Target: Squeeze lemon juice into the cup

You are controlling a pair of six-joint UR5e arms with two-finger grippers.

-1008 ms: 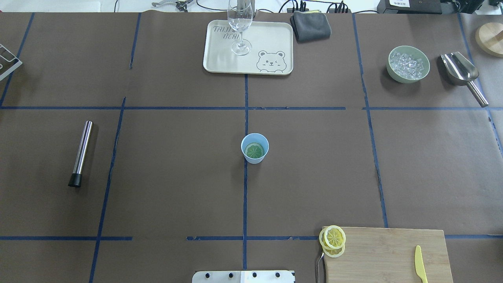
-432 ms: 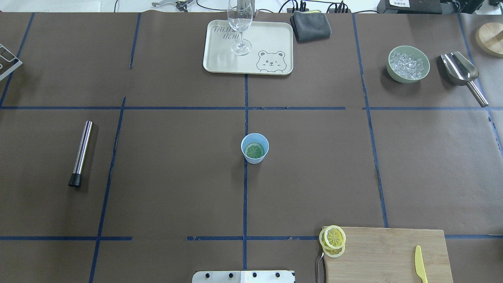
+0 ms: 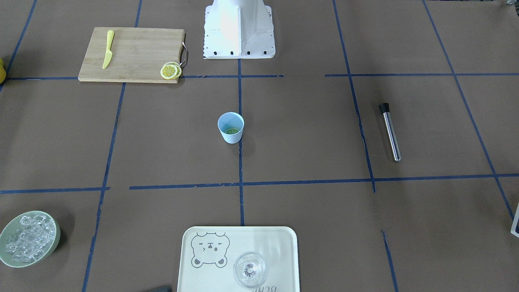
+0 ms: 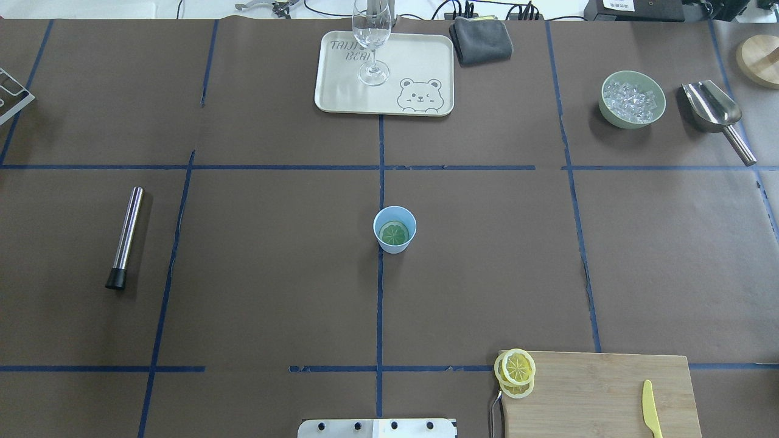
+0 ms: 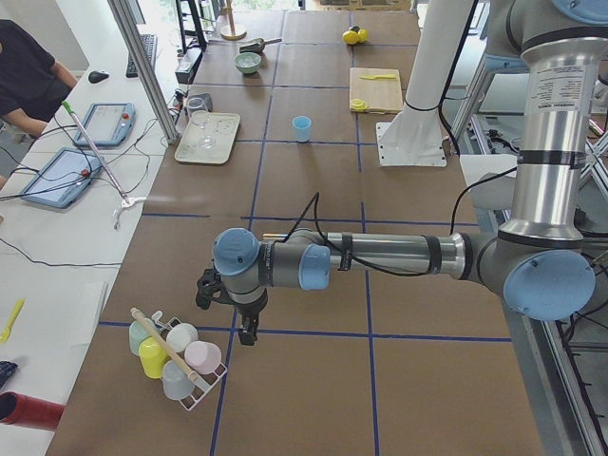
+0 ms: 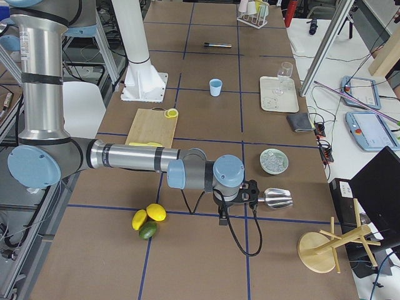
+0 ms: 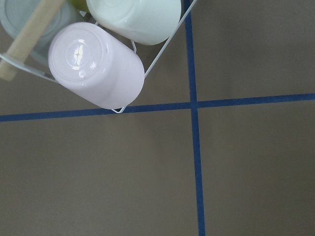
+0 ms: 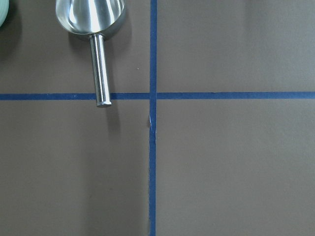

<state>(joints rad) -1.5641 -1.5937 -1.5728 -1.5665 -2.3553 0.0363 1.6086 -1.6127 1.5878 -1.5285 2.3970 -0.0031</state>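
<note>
Tabletop (image 4: 274,274): brown paper ruled into squares with blue tape. Operators' desk with tablets runs along its far side. Clock set on the overhead view, 12 pointing away from the robot. The cup (image 4: 395,247) stands upright near the centre on a tape line, with a greenish slice (image 4: 394,232) flat in its bottom. The lemon (image 4: 518,365) lies at 5 o'clock from the cup, topmost of a small stack of slices on the 10 o'clock corner of a wooden board (image 4: 596,395); the stack overhangs that corner. Yellow knife (image 4: 650,417) at the board's 4 o'clock end. Tray (image 4: 420,55) with a stemmed glass (image 4: 372,36) at 12, bowl of ice (image 4: 633,123) at 2, metal tube (image 4: 126,234) at 9. Left arm (image 5: 380,256) reaches high over the tabletop's left end, wrist just beside a rack of upturned cups (image 5: 176,361); right arm (image 6: 137,156) reaches to the right end, wrist near a metal scoop (image 6: 276,198). Cannot tell whether the left jaws or the right jaws are parted or closed. Both are well apart from lemon and cup. Bare paper lies between cup and board.
</note>
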